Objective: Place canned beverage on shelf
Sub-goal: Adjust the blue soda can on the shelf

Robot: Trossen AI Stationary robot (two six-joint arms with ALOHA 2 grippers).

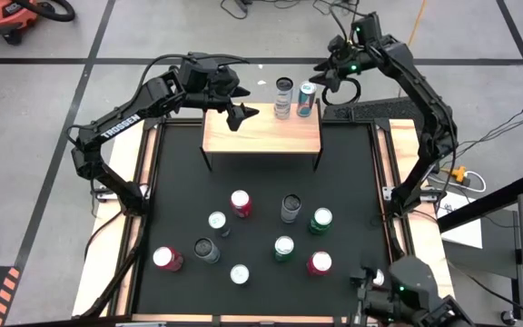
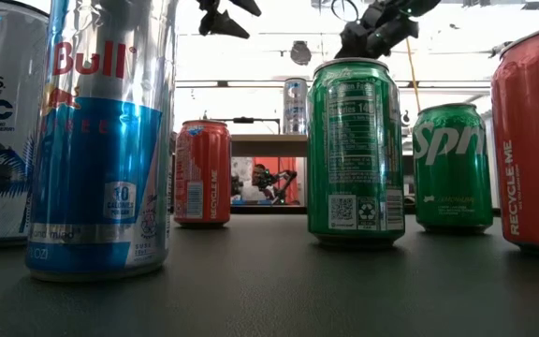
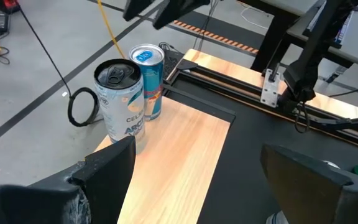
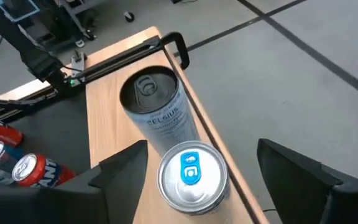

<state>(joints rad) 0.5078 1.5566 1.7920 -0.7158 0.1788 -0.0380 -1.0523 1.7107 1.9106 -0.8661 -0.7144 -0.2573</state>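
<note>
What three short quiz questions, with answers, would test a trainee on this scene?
1. How many cans stand on the shelf?
2. True or false: the left gripper is holding a can.
3. Which gripper hangs above the blue-topped can: A) left, B) right?

Key:
1. Two: the Celsius can and the blue-topped can beside it, both upright at the shelf's far edge.
2. False. It is open and empty, above the shelf.
3. B. The right gripper is open, one finger on each side of that can, not closed on it.
</note>
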